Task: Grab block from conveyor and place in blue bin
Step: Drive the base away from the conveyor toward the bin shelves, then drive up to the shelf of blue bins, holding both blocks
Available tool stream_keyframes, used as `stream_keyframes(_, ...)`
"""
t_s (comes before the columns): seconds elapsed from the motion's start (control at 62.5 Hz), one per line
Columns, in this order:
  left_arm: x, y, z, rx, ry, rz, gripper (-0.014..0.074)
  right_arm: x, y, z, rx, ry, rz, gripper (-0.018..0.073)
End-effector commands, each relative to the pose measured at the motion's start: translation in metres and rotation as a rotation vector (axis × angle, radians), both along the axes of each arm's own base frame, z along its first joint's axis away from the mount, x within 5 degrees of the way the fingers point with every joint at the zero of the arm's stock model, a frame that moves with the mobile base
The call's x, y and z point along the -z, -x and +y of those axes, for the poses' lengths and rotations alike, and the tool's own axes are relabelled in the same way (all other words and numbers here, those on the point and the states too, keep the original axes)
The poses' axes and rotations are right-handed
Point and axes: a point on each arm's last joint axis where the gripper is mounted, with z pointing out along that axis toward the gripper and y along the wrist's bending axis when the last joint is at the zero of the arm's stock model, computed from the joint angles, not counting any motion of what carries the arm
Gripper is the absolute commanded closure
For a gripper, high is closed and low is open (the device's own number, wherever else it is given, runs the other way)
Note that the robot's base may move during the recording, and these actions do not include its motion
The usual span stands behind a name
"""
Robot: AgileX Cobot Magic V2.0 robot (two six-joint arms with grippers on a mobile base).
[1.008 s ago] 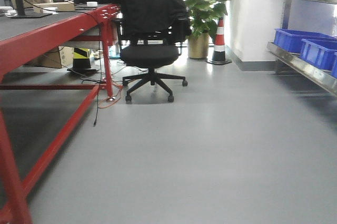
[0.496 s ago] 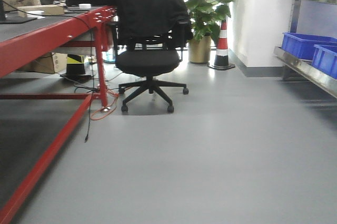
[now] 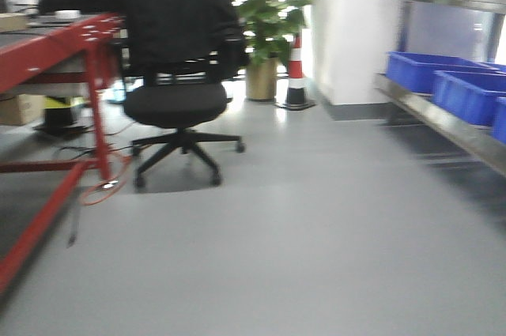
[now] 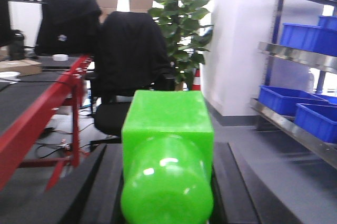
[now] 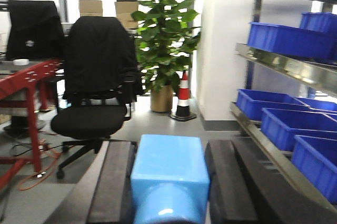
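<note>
2 blocks, 1 per arm. The green block sits in the left jaws and the blue block in the right jaws. Both jaws are closed on their block, with dark flat fingers tight against each side.
Both blocks have the same shape: a square body with a rounded stub facing the camera. They're glossy smooth plastic, one bright green, one light blue.
1 conveyor, at the left of every view: red-painted metal rails and legs, dark matte belt. Neither block is on it.
Bins: 6 show in the right wrist view, 2 on the upper level and 4 on the lower, some cut off by the frame edge. They're blue plastic, open-topped and rectangular, on a shiny steel shelf at the right. Both blocks are well apart from them.
Pose: both jaws point level and forward over the grey floor, toward 1 black office chair. Behind it are 1 potted plant and 1 red-and-white cone. Neither arm shows in the front view, which is motion-blurred.
</note>
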Motion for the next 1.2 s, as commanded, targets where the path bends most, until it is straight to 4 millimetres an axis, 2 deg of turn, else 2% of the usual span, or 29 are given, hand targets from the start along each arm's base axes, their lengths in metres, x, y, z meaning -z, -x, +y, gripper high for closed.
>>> stream_keyframes(0.0,-0.0021,0.0014,-0.0003,0.007,0.007,-0.026,0.0708,-0.0022,0.0008,-0.0006,0.009,0.011,-0.028,0.0715)
stream_keyframes(1.184,-0.0021,0.0014,-0.0003,0.007,0.007,-0.026,0.0708,-0.0022,0.0008,-0.0006,0.009,0.011,-0.028,0.0715)
